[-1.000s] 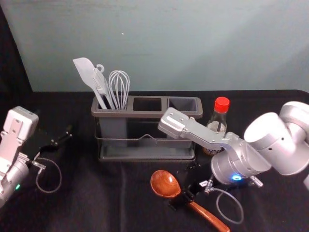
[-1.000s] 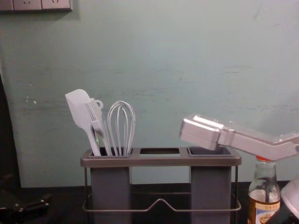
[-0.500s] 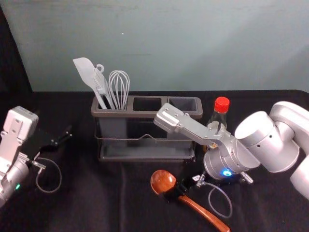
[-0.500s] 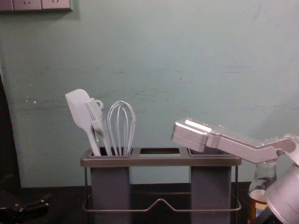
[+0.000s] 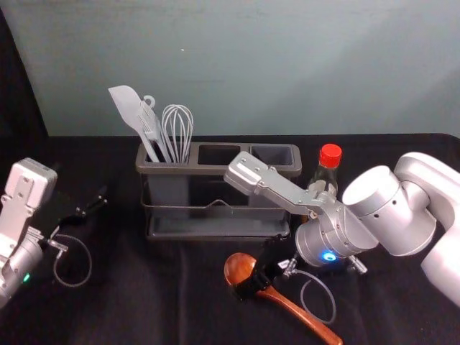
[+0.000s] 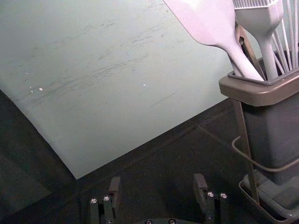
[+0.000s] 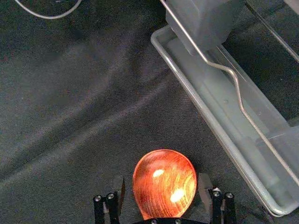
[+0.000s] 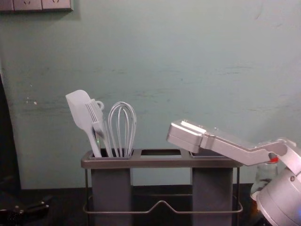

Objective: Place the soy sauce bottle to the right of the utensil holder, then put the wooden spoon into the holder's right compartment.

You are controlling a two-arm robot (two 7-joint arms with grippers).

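The wooden spoon lies on the table before the utensil holder, bowl toward the holder. Over it, near the bowl, is my right gripper. In the right wrist view this right gripper is open, one finger on each side of the spoon's bowl. The soy sauce bottle stands upright right of the holder, its lower part largely behind my right arm. My left gripper is parked on the left; in the left wrist view the left gripper is open and empty.
A white spatula, a brush and a whisk stand in the holder's left compartment. The middle and right compartments look empty. The holder's wire rail runs along its front, and a wall rises behind the table.
My right gripper has moved left along the spoon, from the handle toward the bowl. Its arm now covers more of the bottle. The spoon, bottle and left arm have stayed put.
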